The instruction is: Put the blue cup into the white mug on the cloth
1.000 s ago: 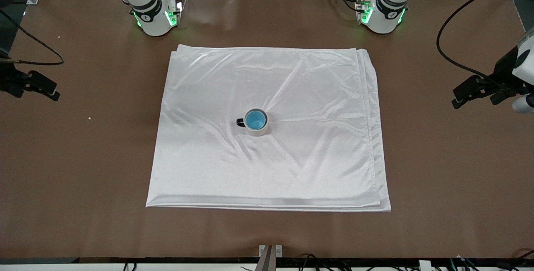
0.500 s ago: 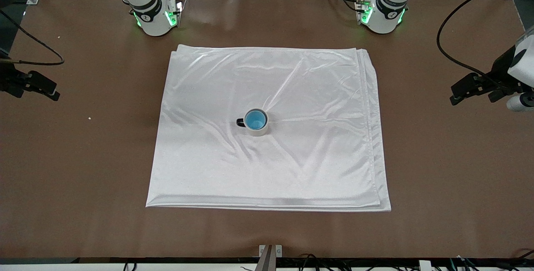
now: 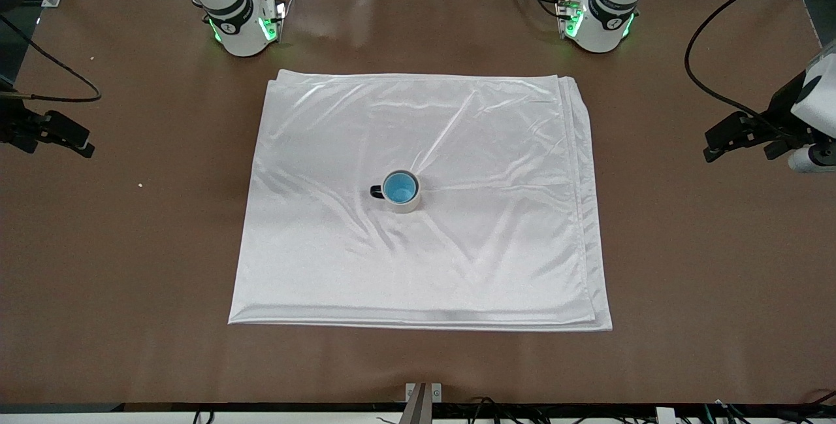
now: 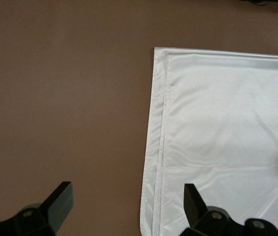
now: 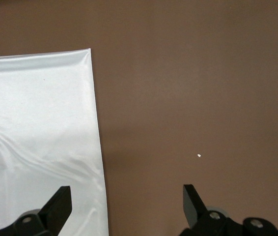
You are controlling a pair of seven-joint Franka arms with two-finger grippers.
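In the front view, the cloth (image 3: 421, 202) lies flat on the brown table (image 3: 686, 267), spread across its middle and reaching closer to the camera's edge than to the robots' edge. Near the middle of the cloth stands the white mug (image 3: 406, 200), upright, its black handle pointing toward the right arm's end of the table. The blue cup (image 3: 399, 187) sits nested inside the mug, its bright blue inside facing up. The left gripper (image 3: 738, 140) hangs over bare table by the left arm's edge, well apart from the cloth; the right gripper (image 3: 55, 133) hangs over the right arm's edge, likewise apart from it.

The left wrist view shows the left gripper (image 4: 124, 209) with jaws spread wide and nothing between them, over the table just beside the cloth's (image 4: 227, 137) layered edge. A pale curved bit at the picture's border is probably the mug.

In the right wrist view, the right gripper (image 5: 126, 209) is also released and holds nothing, over the cloth's (image 5: 36, 128) edge and bare table with a small white speck (image 5: 199, 156)
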